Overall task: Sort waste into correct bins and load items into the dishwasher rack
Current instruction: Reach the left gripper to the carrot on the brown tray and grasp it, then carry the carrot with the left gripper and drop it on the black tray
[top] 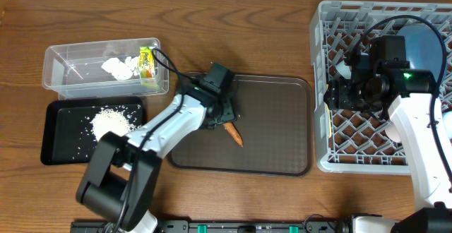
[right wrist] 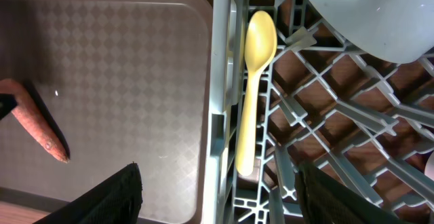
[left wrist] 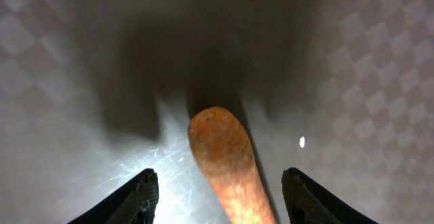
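Note:
An orange carrot piece (top: pixel 234 135) lies on the brown serving tray (top: pixel 275 120). My left gripper (top: pixel 223 122) is low over its far end. In the left wrist view the carrot (left wrist: pixel 227 163) runs between my open fingers, and my left gripper (left wrist: pixel 220 200) is not touching it. My right gripper (top: pixel 333 95) hangs open over the left edge of the grey dishwasher rack (top: pixel 385 159). Below my right gripper (right wrist: pixel 217 197) the pale yellow spoon (right wrist: pixel 254 95) lies in the rack beside its wall (right wrist: pixel 220 81), with the white bowl (right wrist: pixel 366 13) further in. A dark blue plate (top: pixel 424 46) stands in the rack.
A clear tub (top: pixel 63 67) at the back left holds white tissue wads (top: pixel 121 66) and a yellow-green wrapper (top: pixel 147 63). In front of it a black tray (top: pixel 60 138) holds white rice (top: pixel 109 122). The carrot (right wrist: pixel 41 125) also shows in the right wrist view.

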